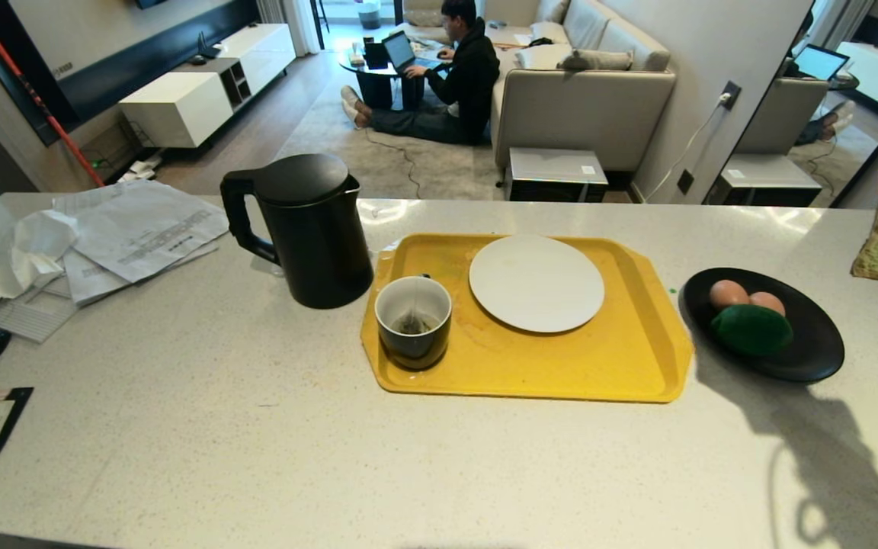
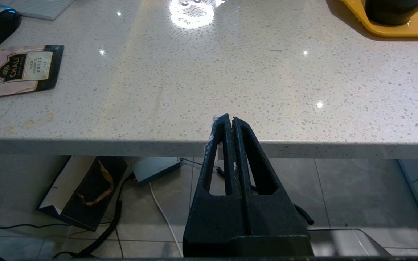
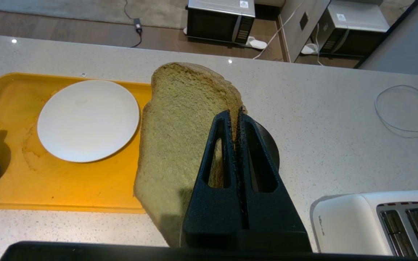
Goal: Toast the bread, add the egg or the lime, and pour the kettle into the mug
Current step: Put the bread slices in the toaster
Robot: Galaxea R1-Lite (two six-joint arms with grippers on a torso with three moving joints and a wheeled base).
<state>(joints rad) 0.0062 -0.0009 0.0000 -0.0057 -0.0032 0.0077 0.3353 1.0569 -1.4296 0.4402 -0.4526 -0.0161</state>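
Right wrist view: bread (image 3: 180,145) between white plate (image 3: 87,119) and toaster (image 3: 376,221) (slots uncovered).

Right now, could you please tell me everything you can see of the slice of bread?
The bread is one pale green slice with a thin brown crust, a rounded top and a porous crumb. The right claw is shut on its edge, holding it on edge in the air above the counter, beside the yellow tray. Nothing else touches it.
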